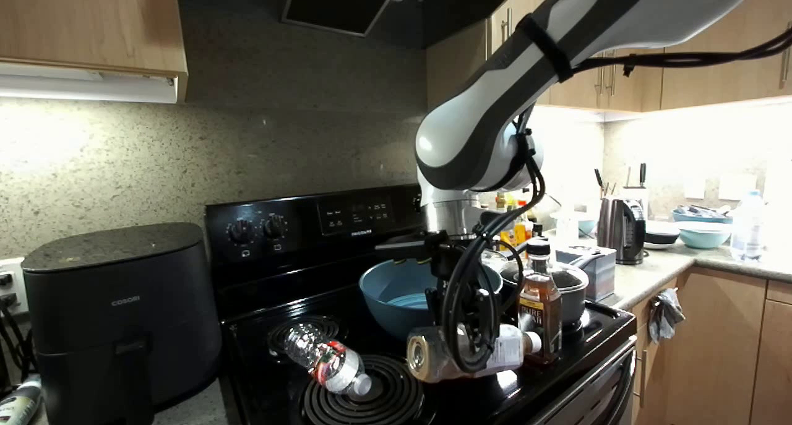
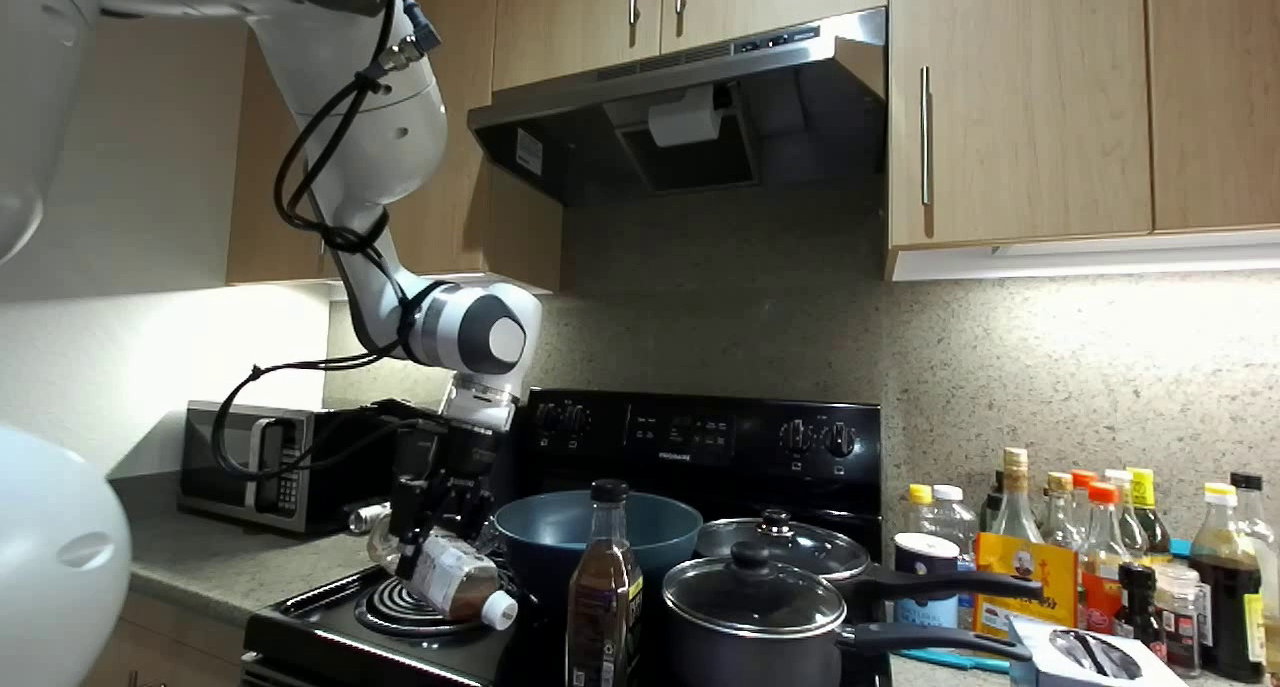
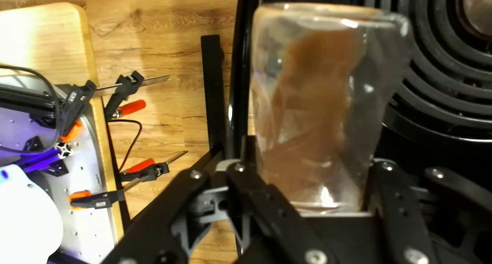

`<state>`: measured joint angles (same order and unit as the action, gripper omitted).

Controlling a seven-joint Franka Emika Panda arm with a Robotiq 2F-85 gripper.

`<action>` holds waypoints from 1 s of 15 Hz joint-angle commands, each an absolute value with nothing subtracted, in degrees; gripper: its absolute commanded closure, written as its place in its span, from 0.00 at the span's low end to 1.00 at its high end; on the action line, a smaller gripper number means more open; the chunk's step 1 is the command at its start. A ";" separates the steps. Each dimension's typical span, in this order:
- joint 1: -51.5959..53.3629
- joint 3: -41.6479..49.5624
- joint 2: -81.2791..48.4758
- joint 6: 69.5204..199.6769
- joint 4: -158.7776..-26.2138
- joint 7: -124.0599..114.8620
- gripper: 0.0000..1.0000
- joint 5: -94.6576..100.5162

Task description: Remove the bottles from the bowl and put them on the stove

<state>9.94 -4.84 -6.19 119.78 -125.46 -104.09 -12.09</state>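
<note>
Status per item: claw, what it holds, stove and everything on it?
claw: gripping white-labelled bottle
white-labelled bottle: held sideways, capped
red-labelled bottle: on its side, capped
stove: no heat glow visible
blue bowl: upright, uncovered
front saucepan: lid on
rear pan: lid on
brown bottle: upright, capped

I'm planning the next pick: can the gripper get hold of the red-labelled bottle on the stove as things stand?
Probably not yet: the gripper is closed on the pale-labelled bottle, so it would likely have to let go first. Otherwise, nothing seems to lie over the red-labelled bottle.
</note>
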 commanded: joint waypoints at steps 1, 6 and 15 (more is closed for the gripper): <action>8.92 -4.39 -9.02 125.66 -125.32 -105.98 0.71 -11.40; 9.99 -3.55 -13.24 129.22 -121.89 -107.77 0.71 -5.31; 10.44 -3.20 -16.46 127.78 -117.71 -108.23 0.14 -2.71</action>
<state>10.01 -3.80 -15.71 127.67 -119.01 -106.86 -3.63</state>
